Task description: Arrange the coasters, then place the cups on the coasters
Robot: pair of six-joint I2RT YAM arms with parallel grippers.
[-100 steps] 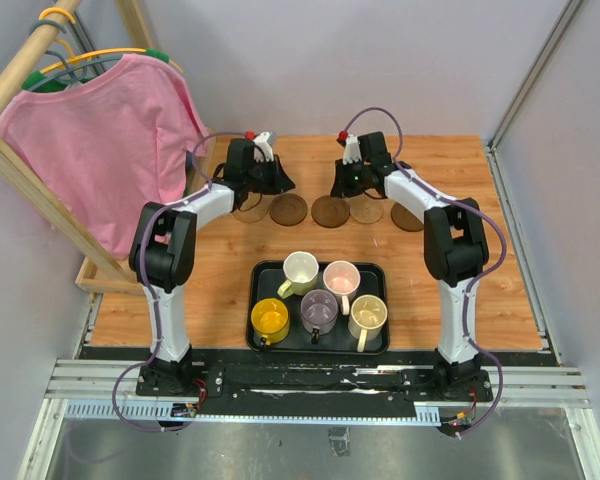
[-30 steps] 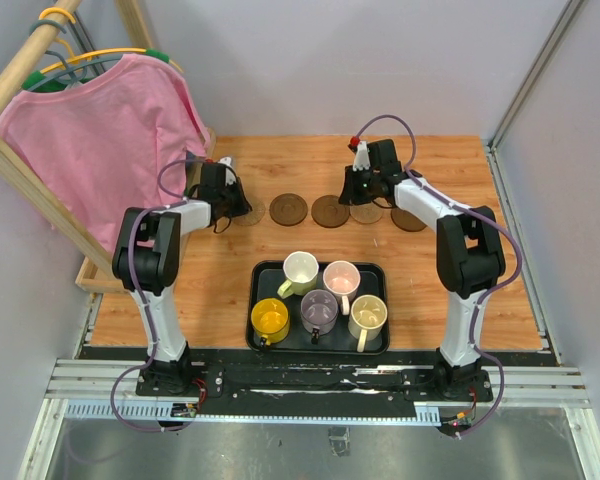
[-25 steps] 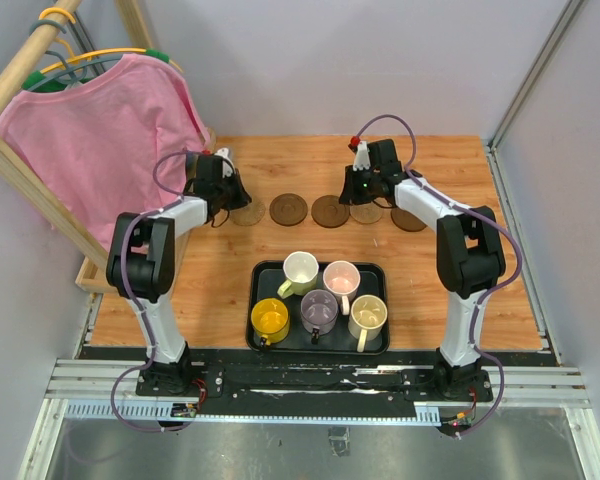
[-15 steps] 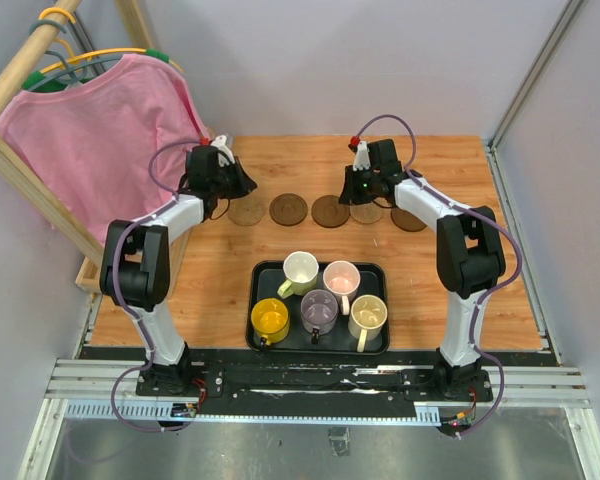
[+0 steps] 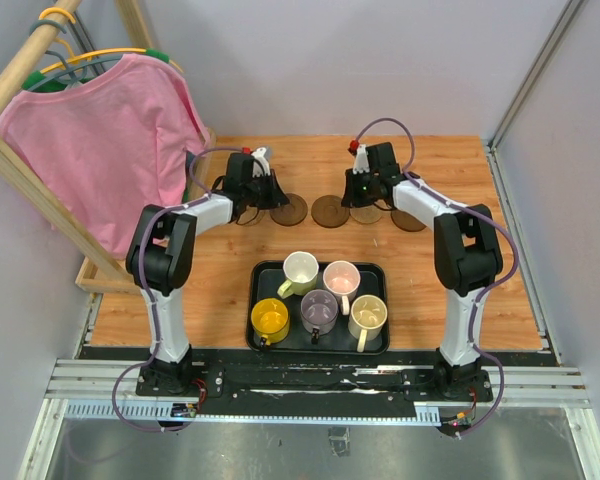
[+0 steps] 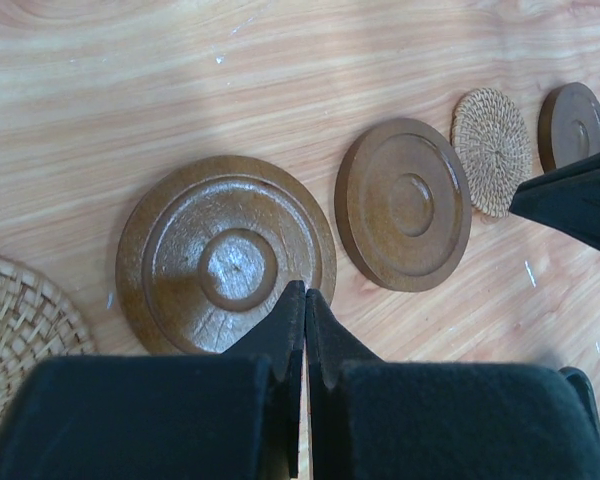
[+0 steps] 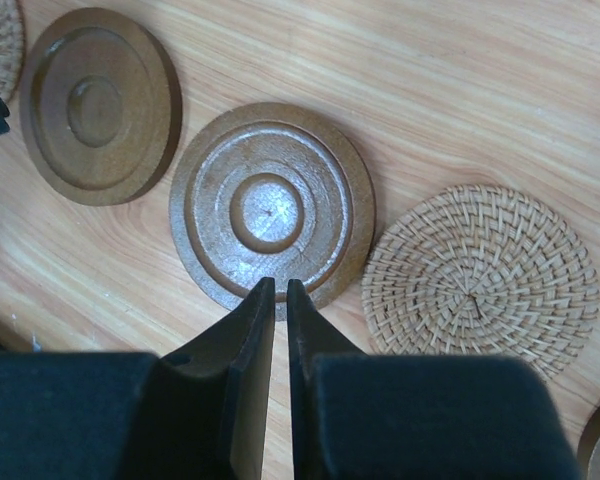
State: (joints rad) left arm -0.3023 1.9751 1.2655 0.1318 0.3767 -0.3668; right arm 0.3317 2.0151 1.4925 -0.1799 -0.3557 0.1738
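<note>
Left hand, pressed together, hides the near rim of a brown coaster. Right hand, nearly together and pinching nothing, covers another coaster's edge. A woven coaster is cut off.

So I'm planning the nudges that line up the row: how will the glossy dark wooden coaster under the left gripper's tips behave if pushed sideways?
The dark wooden coaster looks rigid, so it should probably move as one piece without flexing. It lies flat on the table, so tipping or rolling seems unlikely. Its glossy face may let the shut left gripper slip; pushing at the rim seems safer.
</note>
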